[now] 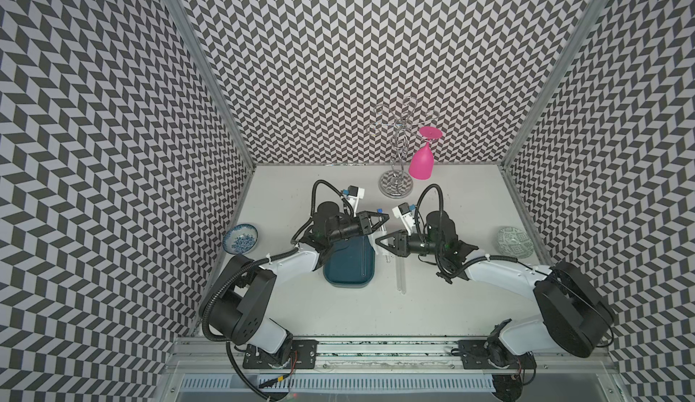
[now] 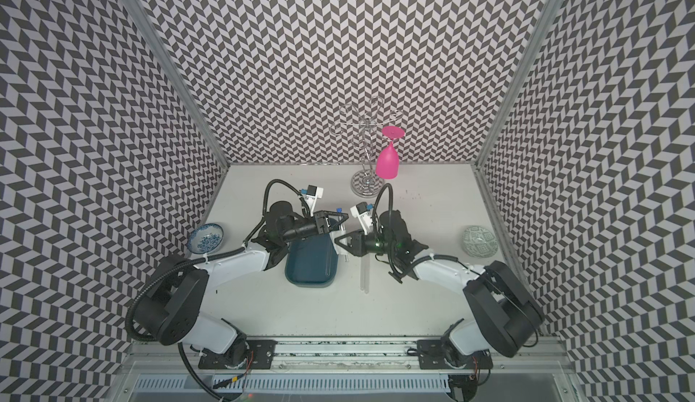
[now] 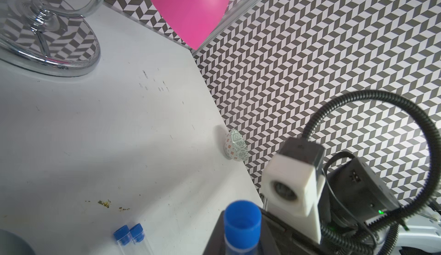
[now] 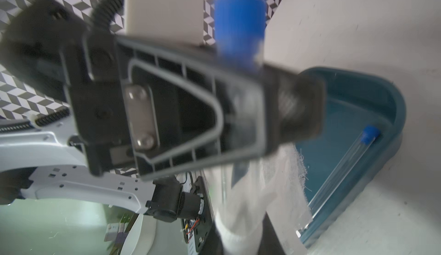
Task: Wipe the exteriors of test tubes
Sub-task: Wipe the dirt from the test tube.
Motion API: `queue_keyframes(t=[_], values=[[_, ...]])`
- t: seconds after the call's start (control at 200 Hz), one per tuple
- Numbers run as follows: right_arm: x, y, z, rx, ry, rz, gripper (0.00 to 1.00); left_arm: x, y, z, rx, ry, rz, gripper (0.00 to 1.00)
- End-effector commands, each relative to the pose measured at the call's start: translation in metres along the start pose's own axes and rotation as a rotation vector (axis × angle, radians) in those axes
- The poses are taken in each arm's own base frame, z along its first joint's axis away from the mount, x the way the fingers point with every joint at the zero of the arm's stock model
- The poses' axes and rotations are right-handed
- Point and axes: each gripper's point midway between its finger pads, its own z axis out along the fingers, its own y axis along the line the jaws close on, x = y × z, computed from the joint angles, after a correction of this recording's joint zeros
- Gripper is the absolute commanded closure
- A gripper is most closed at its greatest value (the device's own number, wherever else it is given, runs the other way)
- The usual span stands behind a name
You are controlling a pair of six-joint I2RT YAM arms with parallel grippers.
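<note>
Far left sits a blue-and-white bowl (image 1: 240, 237). Next is the teal tray (image 1: 338, 280), with one test tube (image 4: 346, 170) lying in it close to a wall. Over the tray's far corner the left gripper (image 1: 383, 219) is clamped on a blue-capped test tube (image 3: 242, 222), held off the table (image 1: 376, 313). Just beside it the right gripper (image 1: 379, 241) is closed on white gauze cloth (image 4: 257, 189) wrapped round that tube's lower part. Two more test tubes (image 1: 401, 276) lie side by side on the table right of the tray. At the back stands a chrome rack (image 1: 395, 187) with a pink glass (image 1: 421, 159). Far right is a green patterned bowl (image 1: 515, 242).

Four test tubes (image 3: 242, 227) (image 3: 122, 235) (image 3: 137, 231) (image 4: 343, 170), two bowls (image 1: 240, 239) (image 1: 515, 244), one teal tray (image 1: 344, 266), one pink glass (image 1: 420, 163), one chrome rack (image 1: 395, 187), one white cloth (image 4: 269, 182).
</note>
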Motion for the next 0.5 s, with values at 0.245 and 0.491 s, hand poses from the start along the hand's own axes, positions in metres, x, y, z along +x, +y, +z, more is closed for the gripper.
queue_keyframes(t=[0.245,0.491], values=[[-0.019,-0.002,0.003,-0.007,-0.027,-0.064,0.83,-0.003,-0.007,-0.008,0.022,-0.004,0.006,0.82],[0.067,-0.005,-0.006,0.007,0.067,0.057,0.83,-0.013,0.007,-0.015,-0.009,-0.023,-0.001,0.82]])
